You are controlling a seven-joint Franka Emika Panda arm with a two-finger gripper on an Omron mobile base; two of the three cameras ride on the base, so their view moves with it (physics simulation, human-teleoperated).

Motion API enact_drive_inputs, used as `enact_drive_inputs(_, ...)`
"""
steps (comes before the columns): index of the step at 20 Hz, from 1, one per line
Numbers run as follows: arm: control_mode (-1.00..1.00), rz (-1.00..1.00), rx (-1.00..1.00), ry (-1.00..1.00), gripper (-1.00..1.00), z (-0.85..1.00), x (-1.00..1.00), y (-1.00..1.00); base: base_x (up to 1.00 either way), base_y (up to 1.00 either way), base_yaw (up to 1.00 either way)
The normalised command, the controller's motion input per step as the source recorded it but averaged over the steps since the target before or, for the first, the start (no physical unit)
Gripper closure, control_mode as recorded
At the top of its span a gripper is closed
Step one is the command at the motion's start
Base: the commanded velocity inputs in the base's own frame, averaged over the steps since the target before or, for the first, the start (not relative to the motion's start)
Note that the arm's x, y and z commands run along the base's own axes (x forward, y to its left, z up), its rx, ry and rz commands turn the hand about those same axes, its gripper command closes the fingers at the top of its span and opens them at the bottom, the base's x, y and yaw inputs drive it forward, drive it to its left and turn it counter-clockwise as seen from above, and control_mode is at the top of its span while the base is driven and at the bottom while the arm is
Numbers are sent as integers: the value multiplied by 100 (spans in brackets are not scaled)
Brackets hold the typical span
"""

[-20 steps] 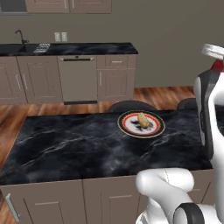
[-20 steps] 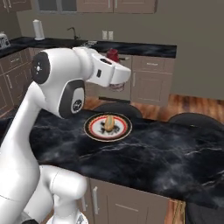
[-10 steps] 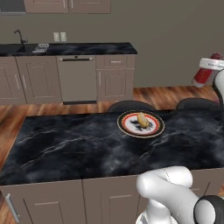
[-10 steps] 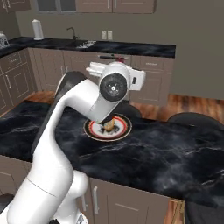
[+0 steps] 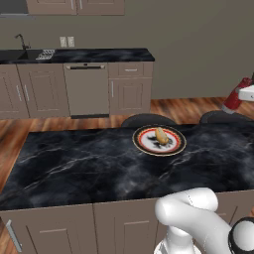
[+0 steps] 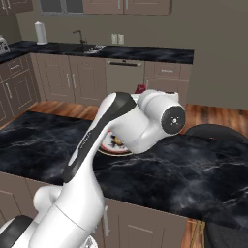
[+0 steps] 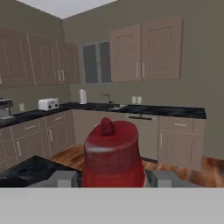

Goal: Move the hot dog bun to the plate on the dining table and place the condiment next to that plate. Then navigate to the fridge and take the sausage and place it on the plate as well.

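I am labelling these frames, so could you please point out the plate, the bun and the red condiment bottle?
plate (image 5: 142,141): left base view, bare left rim.
bun (image 5: 161,134): left base view, its middle.
red condiment bottle (image 7: 113,153): hand view, front of its body.

A dark marble-patterned dining table (image 5: 74,168) with taupe cabinet fronts fills the foreground, and two dark round chairs (image 5: 149,119) stand at its far edge on the wooden floor (image 5: 15,136). Along the plain beige back wall (image 5: 198,44) runs a black counter (image 5: 99,54) over taupe cabinets and a dishwasher (image 5: 87,89), with a sink faucet (image 5: 21,40) at its left end. Upper cabinets (image 7: 146,48), a toaster (image 7: 48,104) and a paper towel roll (image 6: 41,33) also show.
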Motion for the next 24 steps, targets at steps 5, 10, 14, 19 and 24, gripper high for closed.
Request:
enact_drive_inputs(5,-100,22,-15,0,100,-44,3,-12,0,0,0)
enact_drive_inputs(10,-100,19,-7,0,100,-40,8,-11,0,0,0)
enact_drive_inputs(14,-100,15,-4,1,100,-52,2,-3,0,0,0)
enact_drive_inputs(19,-100,14,-10,1,100,-59,12,0,0,0,0)
enact_drive_inputs(24,-100,11,-15,0,100,-63,12,0,0,0,0)
